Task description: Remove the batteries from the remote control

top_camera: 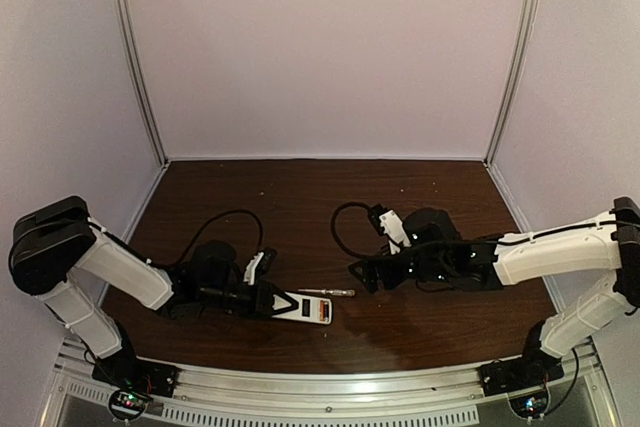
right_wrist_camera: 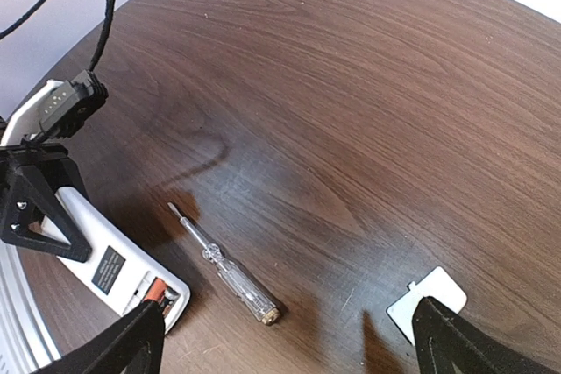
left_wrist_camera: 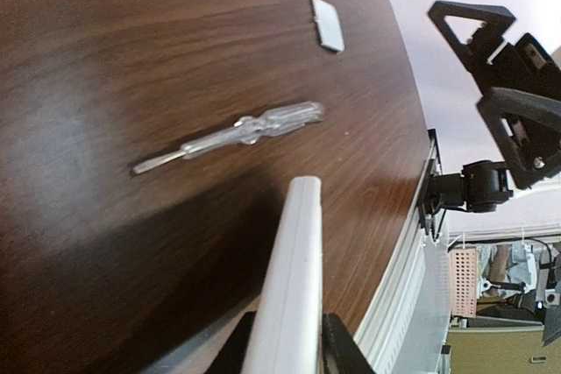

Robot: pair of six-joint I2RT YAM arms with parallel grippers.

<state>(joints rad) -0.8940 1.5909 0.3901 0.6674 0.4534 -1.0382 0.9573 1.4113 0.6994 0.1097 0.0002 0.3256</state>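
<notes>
Dark-brown wood-grain table [top_camera: 300, 197]; contents listed left to right as seen in the overhead view.

1. Left arm: white and black, reaching in from the lower left of the frame. The left pincer [top_camera: 287, 303] is pressed onto the remote control [top_camera: 306, 309], with one black triangular finger against each flat face. In the left wrist view the handset shows edge-on, rising from the bottom centre between the two fingers.

2. Remote control: white, flat, at lower centre of the overhead view, its free end pointing right. The right wrist view has it at lower left, showing a dark label and an open compartment at the free end. An orange-red battery [right_wrist_camera: 156, 289] sits in that compartment. Whether a second cell lies beside it cannot be told, nor whether the handset touches the table.

3. Screwdriver [top_camera: 327, 292]: thin, with a clear handle, lying flat on the table just above the remote's free end, near it but apart.

4. Cover piece [right_wrist_camera: 427, 302]: small, white, flat on the table at the lower right of the right wrist view, just beside one finger of the right pincer.

5. Right pincer [top_camera: 362, 275]: right of centre, jaws spread wide, pinching nothing. The right arm runs off toward the right edge of the frame.
</notes>
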